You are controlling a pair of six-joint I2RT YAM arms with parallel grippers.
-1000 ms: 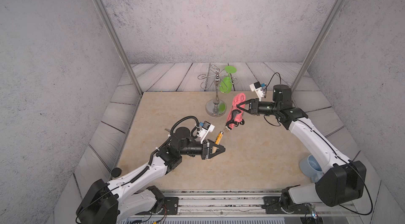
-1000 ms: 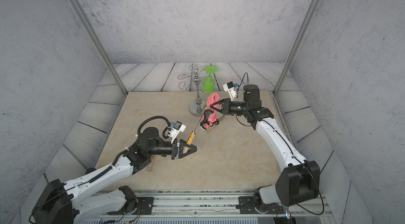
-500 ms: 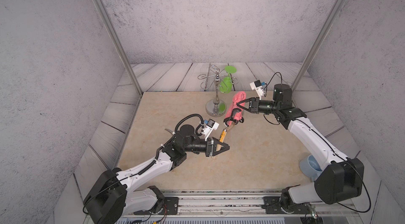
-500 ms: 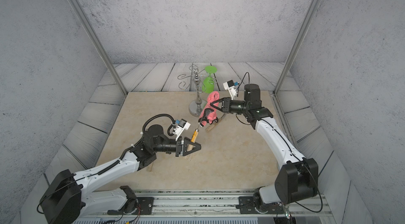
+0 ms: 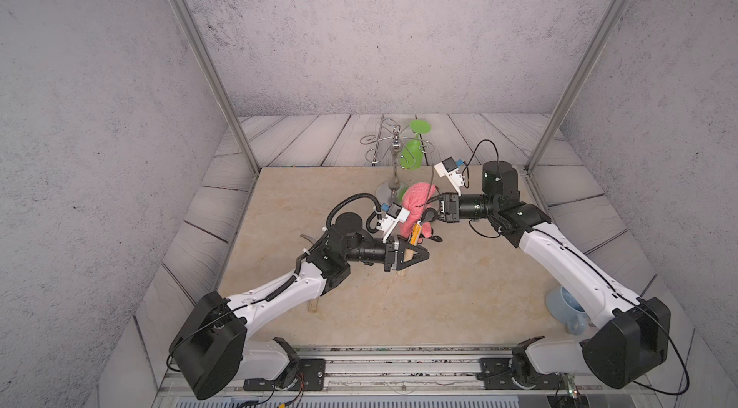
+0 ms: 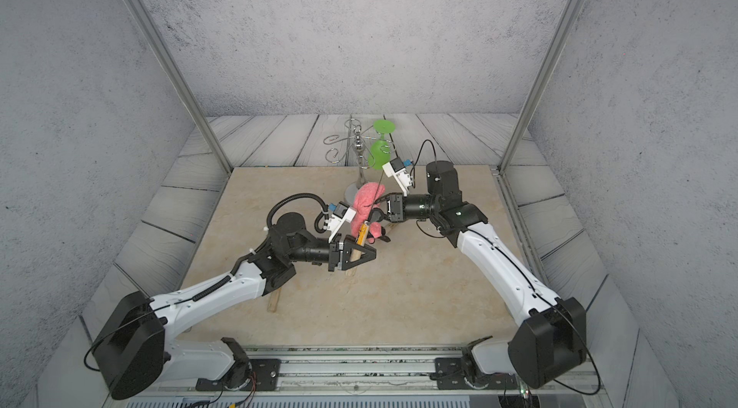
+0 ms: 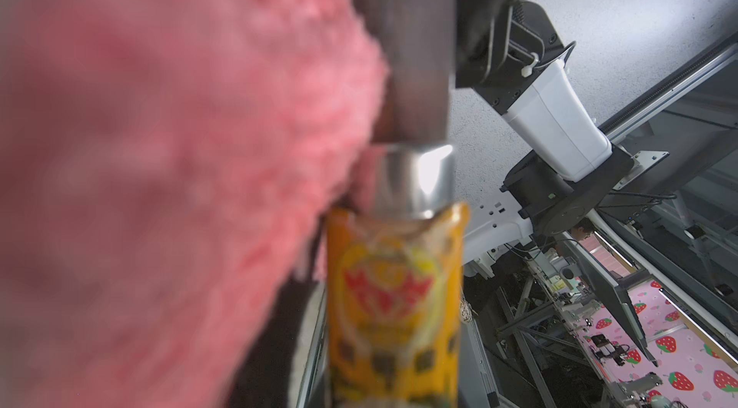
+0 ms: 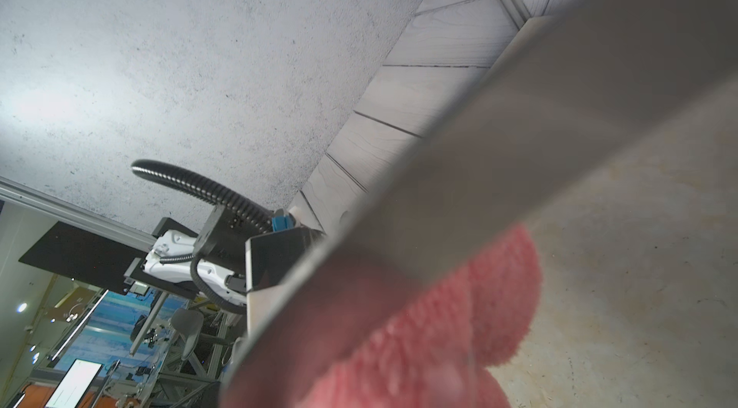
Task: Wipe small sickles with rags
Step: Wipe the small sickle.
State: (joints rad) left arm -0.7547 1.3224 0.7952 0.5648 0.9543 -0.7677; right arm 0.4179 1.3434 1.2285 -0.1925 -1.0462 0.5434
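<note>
Sickle point(image 5: 415, 232) sits clamped in left fingers point(image 5: 423, 255), rag point(image 5: 415, 202) in right fingers point(image 5: 434, 215).

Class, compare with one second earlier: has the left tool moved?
Yes. The left tool, gripping a sickle, has shifted toward the base of the chrome stand.

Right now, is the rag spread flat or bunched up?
Bunched up: the pink rag is crumpled in the right gripper, pressed against the blade of the sickle held by the left gripper.
</note>
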